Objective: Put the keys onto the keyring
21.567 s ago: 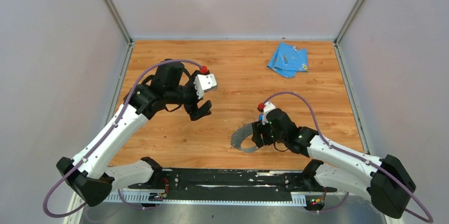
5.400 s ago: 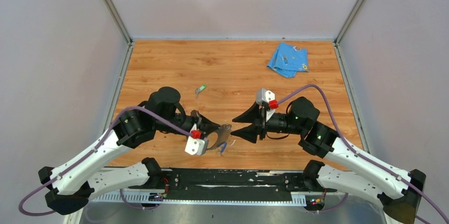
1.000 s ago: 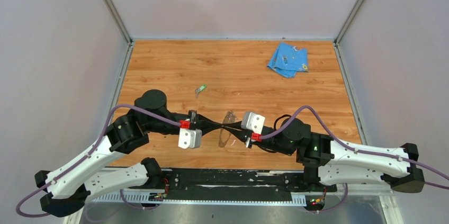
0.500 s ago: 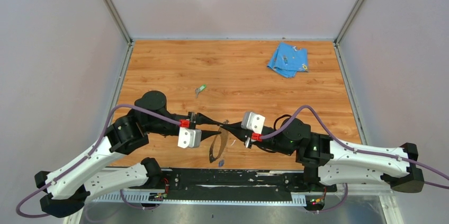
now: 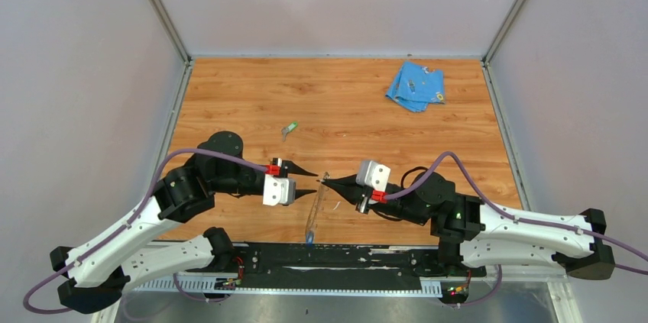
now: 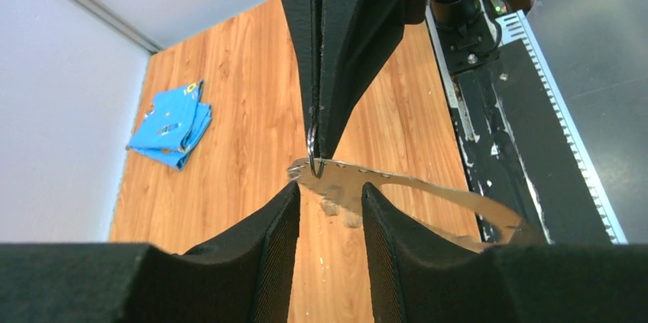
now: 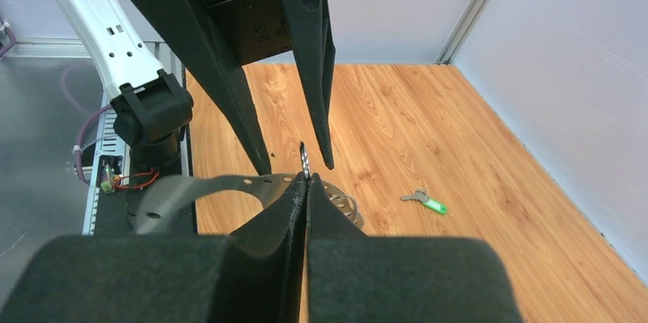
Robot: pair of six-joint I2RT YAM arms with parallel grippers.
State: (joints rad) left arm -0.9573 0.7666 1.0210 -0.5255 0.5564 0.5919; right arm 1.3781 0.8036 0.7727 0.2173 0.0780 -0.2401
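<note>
Right pincer [image 5: 331, 182] is shut on the upper end of the keyring [image 5: 315, 212], a thin pinch on the small wire ring through the band's hole. Left pincer [image 5: 313, 183] stands partly open, its fingers [image 6: 267, 231] on either side of that same end without clamping it. The band hangs from the grip toward 6 o'clock, over the near edge of the tabletop [image 5: 344, 109]. A blue speck at its low end is probably the blue key [image 5: 308, 238], but it is too small to tell whether it is threaded on.

One risk is that so small a hold on a long, dangling band lets it swing or slip. A drop here would likely land on wood rather than on the black rail [image 5: 336, 258]. Another is that the left fingers, just beside the band, brush it if they pull away crookedly, which could shake the blue key loose.

The green key [image 5: 289, 130] lies flat at 11 o'clock, with bare wood all round it. The cloth [image 5: 415, 85] sits well apart at 1 o'clock. The side walls at 9 and 3 o'clock are far off. Open room lies toward 12 o'clock, while 6 o'clock is crowded by the rail and the arm bases.
</note>
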